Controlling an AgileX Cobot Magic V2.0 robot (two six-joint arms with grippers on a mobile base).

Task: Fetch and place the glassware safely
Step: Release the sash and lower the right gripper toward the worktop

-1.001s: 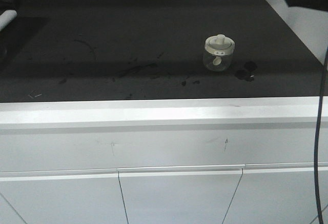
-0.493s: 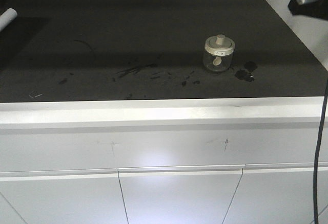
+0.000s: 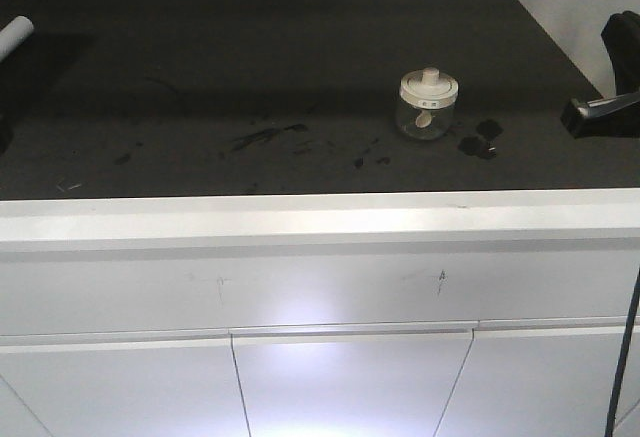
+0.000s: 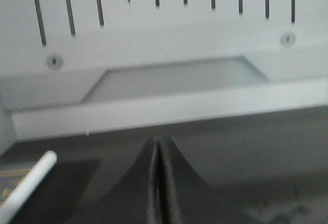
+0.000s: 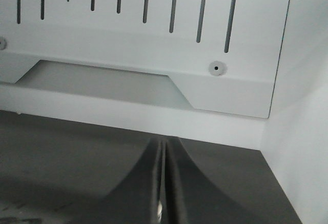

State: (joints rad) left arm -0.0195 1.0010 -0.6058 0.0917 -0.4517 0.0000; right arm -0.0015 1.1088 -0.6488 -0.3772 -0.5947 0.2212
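1. Well, the small squat clear glass jar with a cream-white knobbed lid [image 3: 429, 104] stands upright on the flat black counter top [image 3: 250, 57]. It is outside both pairs of jaws and touched by neither.
2. The right gripper [image 5: 162, 149] has its jaws pressed together with nothing between them. Ahead of its tips I see counter, the slotted white back wall [image 5: 154, 55] and a small pale part of the jar, mostly hidden by the fingers. In the front view the jar sits off to the left of the right arm's dark end [image 3: 603, 109], roughly level with it and clearly apart.
3. The left gripper [image 4: 158, 149] is likewise closed and empty. A white cylindrical tube [image 4: 28, 188] lies to the left of its tips, and the jar is well off to their right, outside that wrist view.
4. I judge the jar to be light, rigid and brittle, with smooth sides that may slip under hard pads. The lid probably only rests on the glass, so lifting by the knob could leave the body behind or drop it.
5. The safer hold looks like the glass wall just below the lid rim. The jaws would need to spread wider than the body, straddle it with one finger on each side, squeeze gently and keep it upright.
6. Some dark smudges [image 3: 480, 142] mark the counter between the jar and the right jaws. I cannot tell whether they are wet or dry.
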